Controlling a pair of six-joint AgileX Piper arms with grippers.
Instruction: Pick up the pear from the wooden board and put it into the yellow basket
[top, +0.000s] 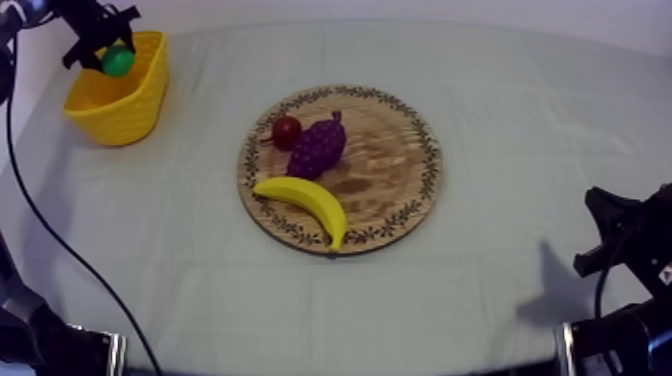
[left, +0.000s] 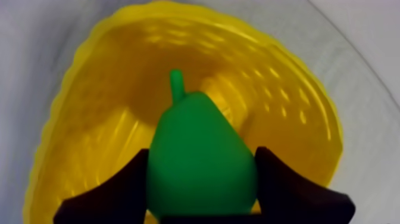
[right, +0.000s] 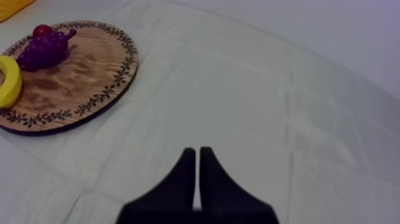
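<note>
Left gripper (left: 201, 179) releases the pear (left: 199, 143) over the yellow basket (left: 286, 95), seemingly clear of its floor. Right gripper (right: 197, 158) sits pinched together, empty.

Top slants onto table (top: 520, 120), left wrist near basket (left: 107, 89), right faces board (right: 83, 77)

Grey-wht cloth (top: 520, 120) (creased), even light

In the top view, at ten o'clock from the round wooden board (top: 400, 190), our left gripper's (top: 105, 52) fingers hid all but a green patch of the toy pear (top: 118, 62). From the left wrist, the picture's edge cut off the pear's base, and the pear hid the yellow basket's (left: 286, 101) floor. From the right wrist, the edge cut off the yellow toy banana (right: 9, 80).
</note>
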